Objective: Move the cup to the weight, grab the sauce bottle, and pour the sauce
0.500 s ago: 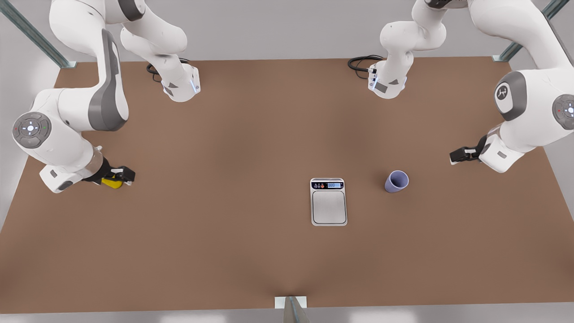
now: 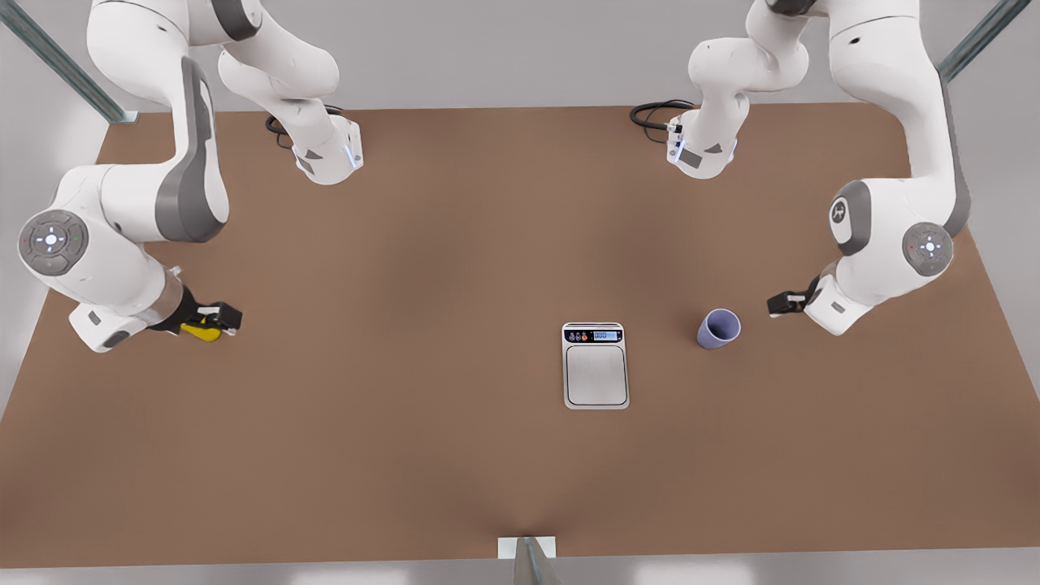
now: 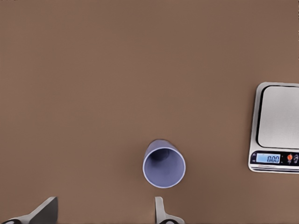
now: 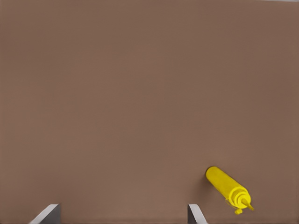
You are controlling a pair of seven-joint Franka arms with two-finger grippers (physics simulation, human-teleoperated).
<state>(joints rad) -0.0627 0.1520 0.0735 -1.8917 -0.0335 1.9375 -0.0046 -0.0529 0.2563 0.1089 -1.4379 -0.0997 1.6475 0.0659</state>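
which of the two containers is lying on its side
Neither: the small yellow squeeze bottle stands upright on the brown table; the lavender-blue tumbler stands upright beside the silver scale.

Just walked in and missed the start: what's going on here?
Nothing is held yet. The left gripper, open, hovers beside the cup, which stands on the table apart from the weight. The right gripper, also open, hovers over the sauce bottle, which stands upright.

Front view high overhead, facing down, both wrist views nearer, facing table (image 2: 455,455)
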